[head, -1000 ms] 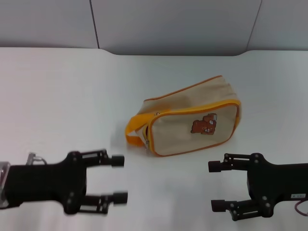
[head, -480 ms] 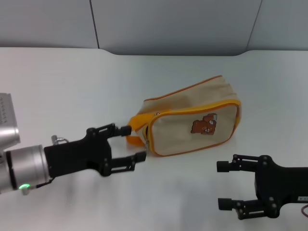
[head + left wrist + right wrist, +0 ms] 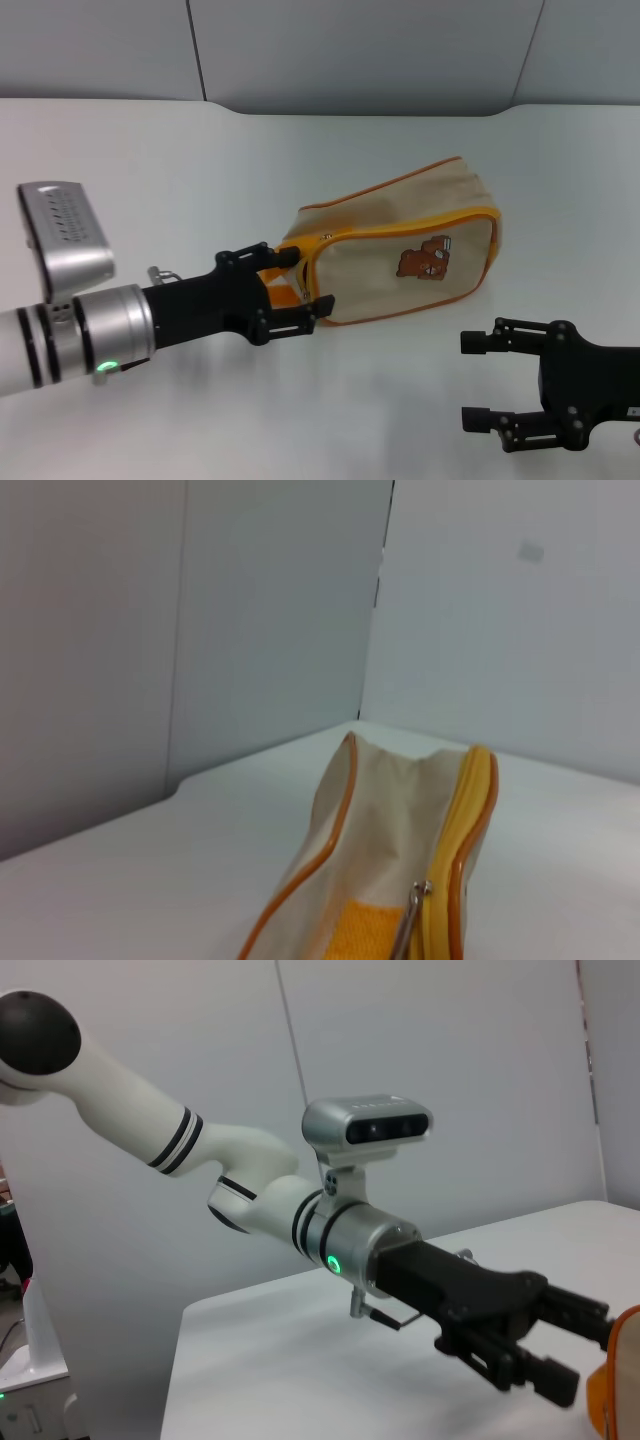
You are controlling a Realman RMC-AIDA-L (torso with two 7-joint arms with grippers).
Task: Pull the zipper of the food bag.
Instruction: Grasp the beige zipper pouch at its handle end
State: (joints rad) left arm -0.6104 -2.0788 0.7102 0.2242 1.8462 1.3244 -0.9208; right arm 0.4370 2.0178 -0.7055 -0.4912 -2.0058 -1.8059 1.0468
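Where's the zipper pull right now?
On the food bag, at the end facing the left pincer: the silver zipper hangs beside the orange loop strap, right in front of that pincer's open fingers.

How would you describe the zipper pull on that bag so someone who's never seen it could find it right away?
On the white table lies a beige food bag with orange piping. At the end facing the open left gripper, beside the orange loop strap, hangs the zipper. It is a silver metal piece there; almost everything around it is fabric.
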